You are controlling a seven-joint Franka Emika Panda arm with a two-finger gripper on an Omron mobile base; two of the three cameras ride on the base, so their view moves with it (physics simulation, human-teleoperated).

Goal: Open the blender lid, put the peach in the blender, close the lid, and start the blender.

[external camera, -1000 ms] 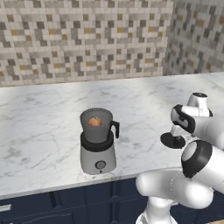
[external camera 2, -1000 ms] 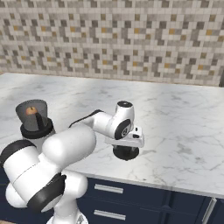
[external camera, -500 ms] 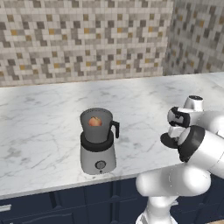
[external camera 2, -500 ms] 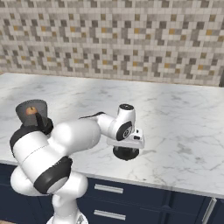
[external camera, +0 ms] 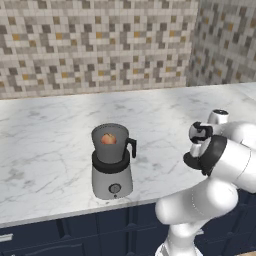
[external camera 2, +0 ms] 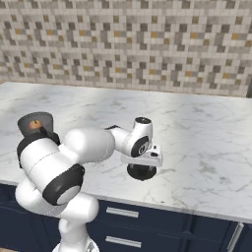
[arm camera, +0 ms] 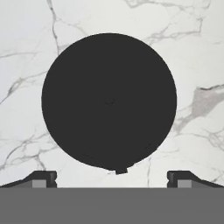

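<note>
Hanging directly over the blender lid (arm camera: 109, 100), the gripper (arm camera: 111, 178) is standing with its jaws spread wide and nothing between them, its two fingertips (arm camera: 41, 178) well apart. Across the marble counter (external camera: 45, 135) the blender (external camera: 112, 161) is sitting near the front edge, jar open, with the peach (external camera: 108, 138) already lying inside it. The lid is resting flat on the counter off to the arm's right, well apart from the jar, close to the front edge in the right base view (external camera 2: 141, 171).

That lid is looking like a stiff, light disc, smooth and probably slippery on its broad face; its rim seems too wide for a sure pinch, so the short knob at its centre is likely the place to take hold. Open marble is lying all around it, and nothing is standing between lid and jar, though the black side handle (external camera: 131, 146) is sticking out on the near side
</note>
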